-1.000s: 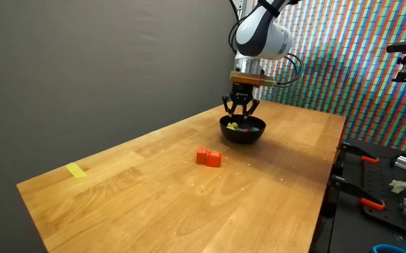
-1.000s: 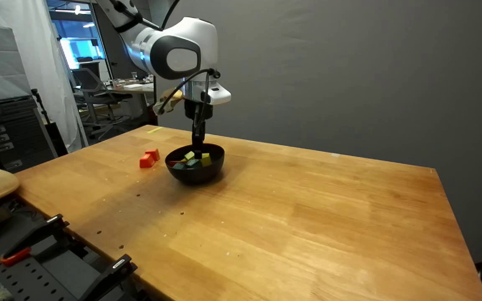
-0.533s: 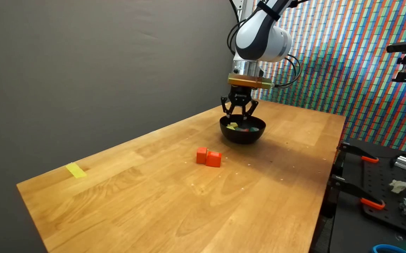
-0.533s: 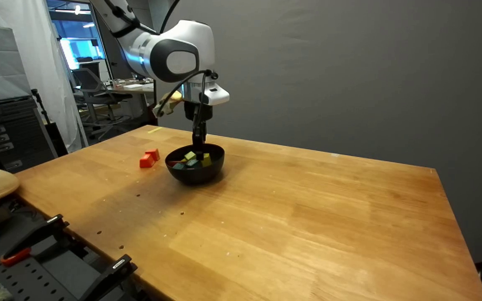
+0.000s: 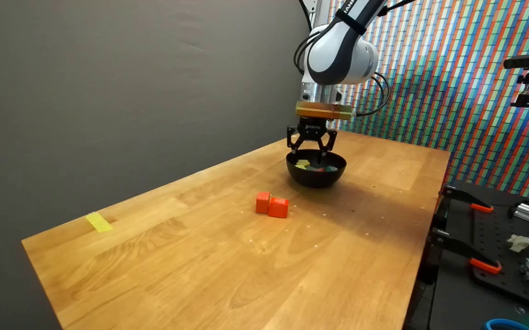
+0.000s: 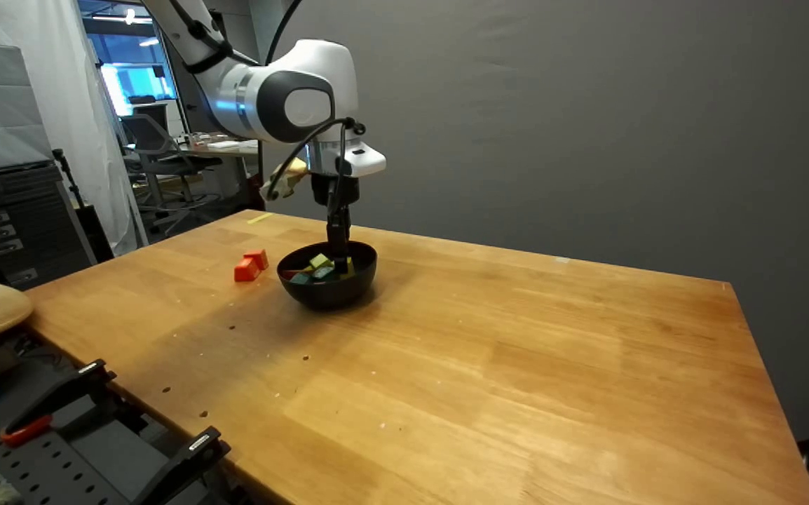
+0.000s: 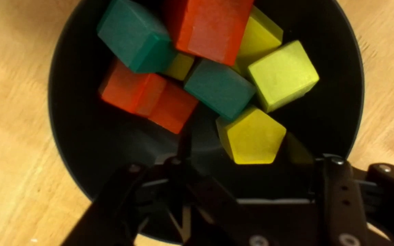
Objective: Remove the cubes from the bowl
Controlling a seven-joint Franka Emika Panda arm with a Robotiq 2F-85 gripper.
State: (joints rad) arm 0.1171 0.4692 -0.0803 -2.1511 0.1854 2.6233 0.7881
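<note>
The black bowl (image 5: 316, 179) stands upright on the table and holds several red, teal and yellow blocks. In the wrist view a yellow block (image 7: 256, 138) with a five-sided face lies between the spread fingers, with a gap on either side of it. A paler yellow cube (image 7: 284, 77), a teal cube (image 7: 221, 88) and a large red cube (image 7: 214, 29) are heaped beyond it. Part of the heap is cut off by the frame's top. My gripper (image 5: 308, 153) points down into the bowl and is open, gripping nothing. Two red cubes (image 5: 262, 202) (image 6: 246, 270) sit on the table beside the bowl.
The bowl's rim (image 7: 361, 82) encircles the fingers closely. A flat strip of yellow tape (image 5: 99, 222) is stuck near the table's far corner. Black clamps with orange-red parts (image 5: 481, 208) (image 6: 26, 430) are fixed along a table edge, beside a dark perforated board (image 6: 47, 463).
The gripper's fingers have spread wider and sunk lower into the bowl. In an exterior view they now cover part of a yellow block. The bowl and both red cubes on the table have stayed put.
</note>
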